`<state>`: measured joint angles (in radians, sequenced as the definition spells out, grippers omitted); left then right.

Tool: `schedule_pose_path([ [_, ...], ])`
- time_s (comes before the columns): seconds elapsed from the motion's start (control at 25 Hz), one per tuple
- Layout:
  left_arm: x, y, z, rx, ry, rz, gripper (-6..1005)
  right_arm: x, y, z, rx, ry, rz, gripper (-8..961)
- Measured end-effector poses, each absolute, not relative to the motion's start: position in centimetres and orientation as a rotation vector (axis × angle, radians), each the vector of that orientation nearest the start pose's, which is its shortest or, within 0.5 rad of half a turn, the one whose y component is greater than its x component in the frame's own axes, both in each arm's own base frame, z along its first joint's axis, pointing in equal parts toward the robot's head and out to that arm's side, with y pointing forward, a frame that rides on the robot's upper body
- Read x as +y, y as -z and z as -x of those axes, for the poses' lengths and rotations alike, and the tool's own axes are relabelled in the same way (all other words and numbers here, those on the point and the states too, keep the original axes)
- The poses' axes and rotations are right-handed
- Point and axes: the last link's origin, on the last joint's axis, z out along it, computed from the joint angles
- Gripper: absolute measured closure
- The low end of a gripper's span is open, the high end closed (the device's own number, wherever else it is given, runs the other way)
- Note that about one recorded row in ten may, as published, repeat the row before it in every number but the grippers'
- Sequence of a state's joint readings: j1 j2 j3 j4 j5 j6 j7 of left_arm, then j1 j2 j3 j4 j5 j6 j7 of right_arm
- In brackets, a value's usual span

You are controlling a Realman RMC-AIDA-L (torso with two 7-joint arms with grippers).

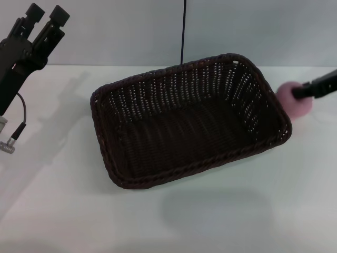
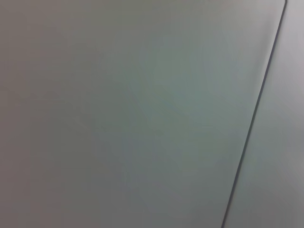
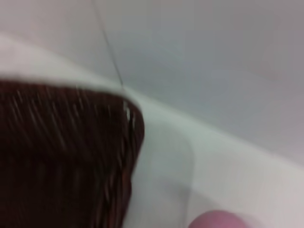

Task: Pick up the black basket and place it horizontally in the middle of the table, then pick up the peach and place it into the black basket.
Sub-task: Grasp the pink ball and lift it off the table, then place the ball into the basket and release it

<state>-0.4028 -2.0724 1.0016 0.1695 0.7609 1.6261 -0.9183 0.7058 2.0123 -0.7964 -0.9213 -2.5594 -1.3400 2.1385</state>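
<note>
The black basket (image 1: 184, 124) lies lengthwise across the middle of the white table (image 1: 63, 200), tilted slightly, and holds nothing. The pink peach (image 1: 293, 101) is just beyond the basket's right end, level with its rim. My right gripper (image 1: 303, 94) reaches in from the right edge and is closed on the peach. In the right wrist view the basket's corner (image 3: 71, 156) fills one side and the top of the peach (image 3: 216, 221) shows at the frame edge. My left gripper (image 1: 47, 13) is raised at the far left, open and empty.
A thin black seam runs down the grey wall behind the basket. It also shows in the left wrist view (image 2: 256, 114), which otherwise shows only wall. A cable with a connector (image 1: 11, 141) hangs from my left arm.
</note>
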Motion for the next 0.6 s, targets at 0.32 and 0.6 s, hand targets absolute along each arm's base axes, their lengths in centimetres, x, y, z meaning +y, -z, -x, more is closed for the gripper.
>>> schedule_pose_path([
  [0.32, 30.2, -2.2, 28.5, -0.634, 1.445, 1.788, 167, 40.0, -9.5, -23.2, 0.930, -0.372, 2.353, 756],
  [0.6, 30.3, -2.2, 28.5, -0.635, 1.443, 1.786, 168, 38.9, -8.2, -19.1, 0.811, -0.553, 2.545, 815],
])
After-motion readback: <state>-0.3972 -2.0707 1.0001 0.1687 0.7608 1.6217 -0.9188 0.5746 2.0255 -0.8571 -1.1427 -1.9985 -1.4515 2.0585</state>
